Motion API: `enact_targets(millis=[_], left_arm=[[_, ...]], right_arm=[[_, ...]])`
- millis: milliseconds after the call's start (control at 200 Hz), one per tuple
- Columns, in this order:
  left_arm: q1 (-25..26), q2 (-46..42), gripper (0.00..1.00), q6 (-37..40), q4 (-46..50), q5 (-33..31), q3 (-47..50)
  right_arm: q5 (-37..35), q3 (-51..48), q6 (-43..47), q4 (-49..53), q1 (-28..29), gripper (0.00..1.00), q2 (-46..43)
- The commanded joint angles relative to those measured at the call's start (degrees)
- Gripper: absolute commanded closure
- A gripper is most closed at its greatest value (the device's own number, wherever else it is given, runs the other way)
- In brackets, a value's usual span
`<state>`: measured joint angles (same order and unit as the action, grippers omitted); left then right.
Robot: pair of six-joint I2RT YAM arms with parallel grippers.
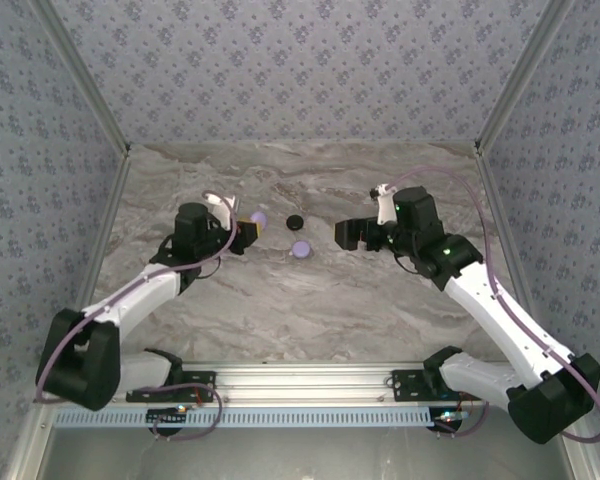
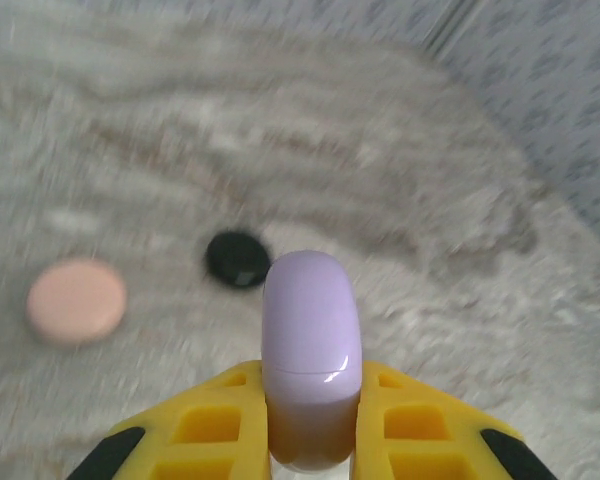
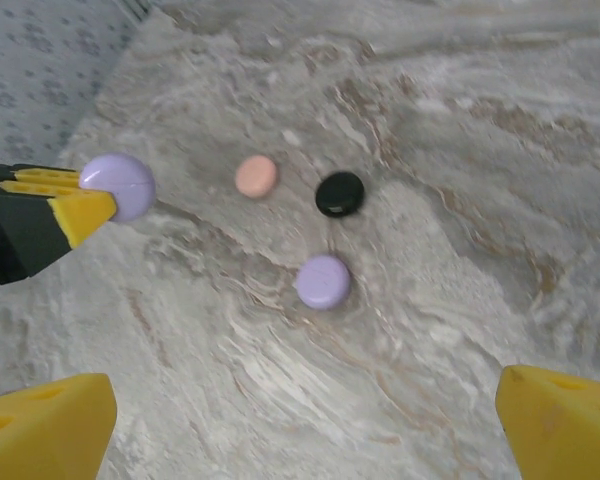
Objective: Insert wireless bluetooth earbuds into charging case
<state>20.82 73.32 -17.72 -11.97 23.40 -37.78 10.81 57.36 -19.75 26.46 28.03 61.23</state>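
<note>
On the marbled worktop (image 1: pixel 280 320), four small round cases and two claws are recorded. All positions are given from the black case (image 3: pixel 340 193), which lies flat near the middle of the slab.

Item 1. Lavender case (image 2: pixel 310 330): held above the worktop, to the left of the black case and apart from it. It is gripped on edge between the yellow fingers (image 2: pixel 220 425) of the left claw (image 1: pixel 248 230). A thin seam line is seen across its rounded body, and the lid is shut.

Item 2. Pink case (image 3: pixel 256 176): laid flat just left of the black case, between it and the held lavender case, touching neither.

Item 3. Second lavender case (image 3: pixel 323 281): laid flat near the black case, on the side toward the arm bases, not touching it.

Item 4. Left claw: closed narrowly on the lavender case, most of which juts out beyond the fingertips. In the left wrist view the worktop behind it is blurred; the black case and pink case are made out there as soft-edged spots.

Item 5. Right claw (image 1: pixel 345 235): placed to the right of the black case, clear of it, jaws spread wide and holding nothing. Its two yellow fingertips (image 3: pixel 50 420) are seen at the lower corners of the right wrist view, with bare worktop between them.
</note>
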Motion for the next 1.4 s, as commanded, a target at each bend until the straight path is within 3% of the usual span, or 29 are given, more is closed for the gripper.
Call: enact_targets(millis=[0,340,545,635,825,1029,1134,1244,1394], left_arm=[[-0.2,5.1,1.00,-1.3,9.6,-2.1,-2.9],[-0.1,15.0,1.00,-3.1,10.4,-2.5,-3.3],[-0.2,18.2,0.84,-3.1,11.0,-3.6,-4.3],[-0.3,18.5,0.71,-3.1,11.4,-5.1,-4.3],[-0.5,17.0,0.55,-2.8,12.3,-8.9,-4.4],[-1.6,9.7,0.41,-1.0,15.4,-11.5,-5.6],[-2.4,4.2,0.35,0.2,15.6,-13.3,-5.6],[-2.5,-4.0,0.31,1.6,12.0,-15.4,-3.0],[-2.4,-18.1,0.17,2.6,5.0,-21.4,4.8]], right_arm=[[-1.4,-0.3,-1.3,1.6,-0.6,0.00,0.4],[-0.5,1.0,-0.1,2.9,-0.7,0.00,2.6],[-1.9,1.3,0.2,3.8,-0.8,0.00,2.8],[-2.9,1.5,0.5,4.4,-1.0,0.00,2.6],[-5.3,2.6,3.0,6.4,-2.9,0.00,1.8],[-7.4,3.4,6.8,4.9,-8.6,0.00,-1.1],[-12.4,0.8,7.0,0.7,-12.0,0.00,-4.2],[-16.4,-5.1,2.1,-5.1,-16.4,0.00,-9.6],[-18.3,-13.5,0.9,-11.7,-21.6,0.00,-16.6]])
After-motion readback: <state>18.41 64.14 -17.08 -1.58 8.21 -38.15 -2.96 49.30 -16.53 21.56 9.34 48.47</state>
